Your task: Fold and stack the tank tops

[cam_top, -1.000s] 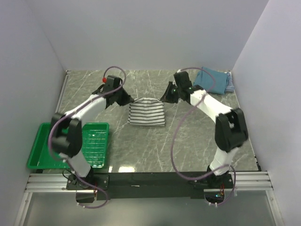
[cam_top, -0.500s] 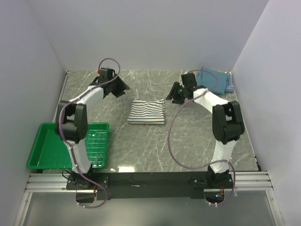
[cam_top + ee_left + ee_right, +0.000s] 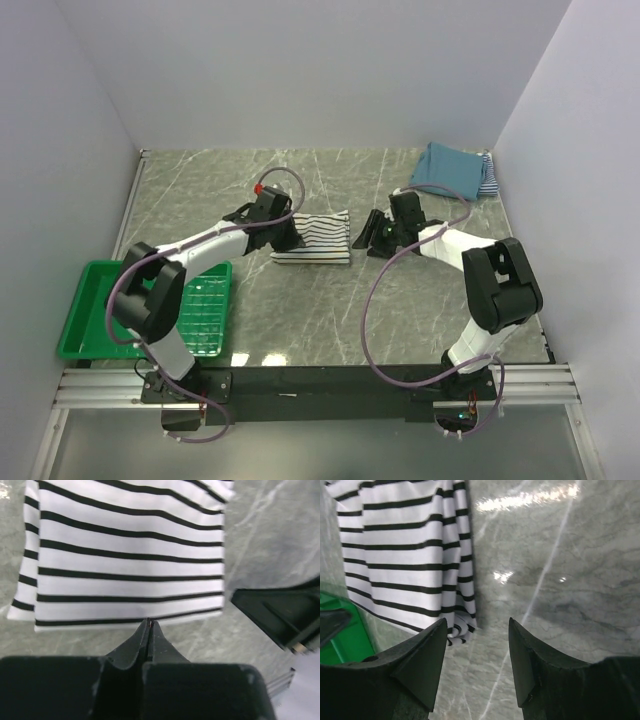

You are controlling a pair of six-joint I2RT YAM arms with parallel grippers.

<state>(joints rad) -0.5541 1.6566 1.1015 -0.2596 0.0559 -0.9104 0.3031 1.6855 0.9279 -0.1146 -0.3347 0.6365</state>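
Note:
The black-and-white striped tank top (image 3: pixel 315 238) lies folded in the middle of the table, and fills the upper part of the left wrist view (image 3: pixel 130 555). My left gripper (image 3: pixel 288 236) is low at its left edge, shut, with the tips (image 3: pixel 149 623) above the hem and no cloth visible between them. My right gripper (image 3: pixel 368 240) is open just right of the shirt; a rumpled corner of the shirt (image 3: pixel 462 629) lies by its left finger (image 3: pixel 427 655). The teal-blue tank top (image 3: pixel 448 167) lies folded at the back right on the fine-striped one (image 3: pixel 488 180).
A green plastic basket (image 3: pixel 90 325) stands at the front left, and its corner shows in the right wrist view (image 3: pixel 340 642). White walls close in the table on three sides. The right gripper's dark body (image 3: pixel 280 615) is in the left wrist view, beside the shirt.
The striped shirt was let go and now lies flat. Both arms swung back, then came forward and down to its two sides. The left jaws opened and shut again; the right jaws opened.

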